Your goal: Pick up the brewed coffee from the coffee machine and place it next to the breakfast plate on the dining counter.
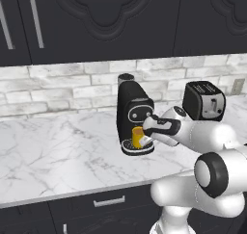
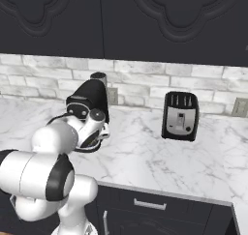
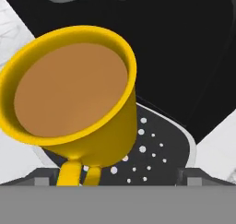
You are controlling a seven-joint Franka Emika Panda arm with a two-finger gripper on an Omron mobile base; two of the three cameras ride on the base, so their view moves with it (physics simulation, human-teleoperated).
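The brewed coffee (image 3: 69, 91) is a yellow mug of brown liquid standing upright on the round drip tray (image 3: 159, 144) of the black coffee machine (image 1: 133, 110). From the left base view the mug (image 1: 137, 137) sits under the spout. My gripper (image 1: 144, 139) is level with it, reaching in from the right. In the hand view the gripper (image 3: 117, 178) is open: its fingertips (image 3: 44, 176) stand wide apart, with the mug's handle (image 3: 78, 174) between them and untouched. The breakfast plate and the dining counter are out of view.
A black-and-silver toaster (image 1: 204, 100) stands right of the machine against the pale brick backsplash. Both sit on the marble wall counter (image 1: 58, 151), whose front edge runs above dark drawers. Black upper cabinets (image 2: 145, 21) hang overhead.
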